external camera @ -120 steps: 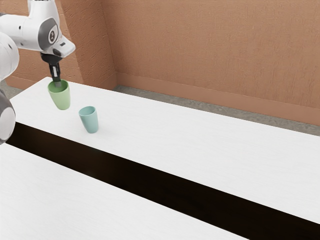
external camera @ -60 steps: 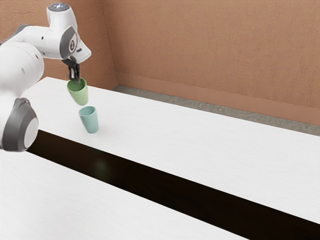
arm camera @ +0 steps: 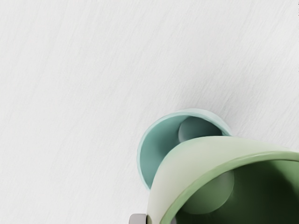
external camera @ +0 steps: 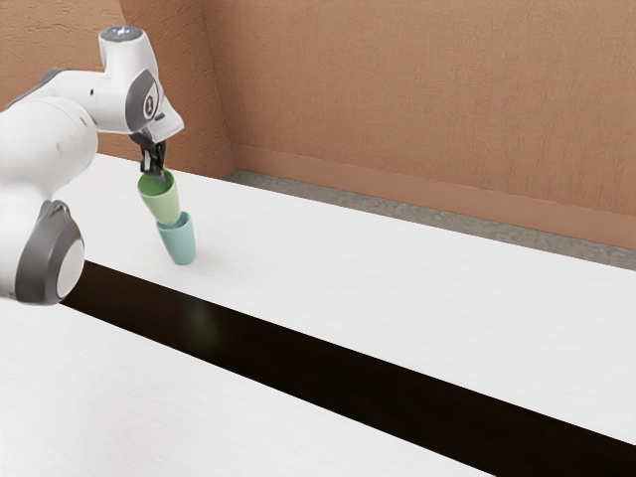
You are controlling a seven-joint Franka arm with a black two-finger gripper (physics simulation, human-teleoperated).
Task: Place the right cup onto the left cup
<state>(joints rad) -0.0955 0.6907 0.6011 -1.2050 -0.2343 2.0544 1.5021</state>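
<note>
The green tapered cup (external camera: 160,203) hangs directly below the claw (external camera: 153,171), its mouth toward the claw and its narrow base toward the teal tapered cup (external camera: 179,242). The claw is closed on the green cup's wall, one fingertip (arm camera: 138,219) outside and the other just inside the rim, so the gap between them is only about as wide as the wall.

What has just changed is the height and the nearness: half a second ago the green cup hung higher, apart from the teal one in the exterior view; now the claw has lowered it until its base overlaps the teal rim there. A second ago it was well off to the exterior view's left. The carrying looks done, then, and the step in hand is the nesting.

The teal cup stands on the white table (external camera: 348,288), lower than the claw and in the same spot as before. Part of its opening is visible beside the green wall in the wrist view; whether the base is inside or merely above the rim, I cannot tell. The next move probably calls for a small centring shift, then a gentle descent before letting go; an off-centre push could catch the rim and tip the teal cup
</note>
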